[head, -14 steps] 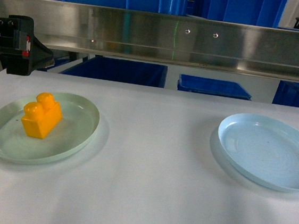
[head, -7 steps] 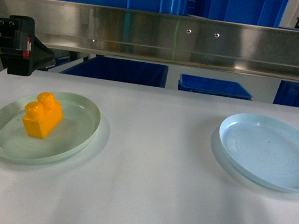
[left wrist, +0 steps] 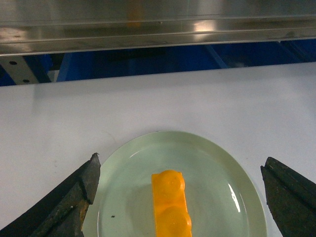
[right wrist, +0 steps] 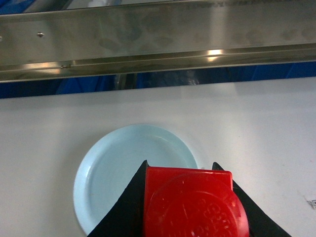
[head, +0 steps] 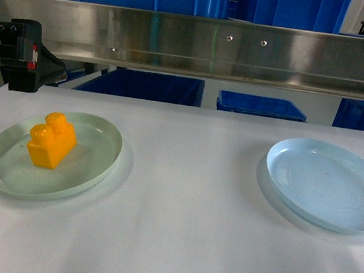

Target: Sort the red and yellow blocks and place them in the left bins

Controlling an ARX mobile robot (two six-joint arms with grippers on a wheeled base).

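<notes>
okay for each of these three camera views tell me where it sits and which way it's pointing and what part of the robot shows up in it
Head: high on the robot, slanting down across the white table at the yellow brick in the green plate; the left claw shows.
Left wrist: above the open left claw, facing down and forward at that same brick and plate, shared with head.
Right wrist: behind the right claw, shut on the red block, over the blue plate, also in head.

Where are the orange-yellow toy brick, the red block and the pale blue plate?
Glossy orange-yellow plastic brick [head: 51, 143]: head view, on its front side face.
Red plastic block [right wrist: 195, 205]: right wrist view, on its round stud.
Shallow pale blue round plate [head: 325, 184]: head view, on its bare centre.
</notes>
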